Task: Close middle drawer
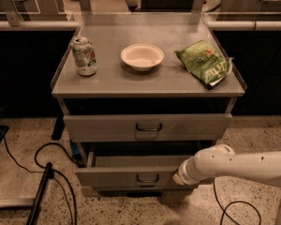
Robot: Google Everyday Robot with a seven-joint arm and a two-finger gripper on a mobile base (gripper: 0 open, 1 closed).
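the wide grey metal desk (112, 86) is standing with its shallow grey metal middle drawer (112, 177) jutting out beneath the top drawer (98, 128), so it is waiting for an inward push. the white robot arm (243, 165) is reaching in low from the right, setting its end effector (178, 178) against the drawer's front panel just right of the small dark handle (147, 178), probably for shoving. i cannot tell whether it is open or gripping anything.

The white arm (243, 165) comes in from the right, its jaws low against the front of the middle drawer (126, 177), which stands pulled out. Its handle (147, 178) is just left of the jaws. Up above them, the bench (112, 81) carries a can (84, 55), a white bowl (142, 56) and a green bag (203, 62).
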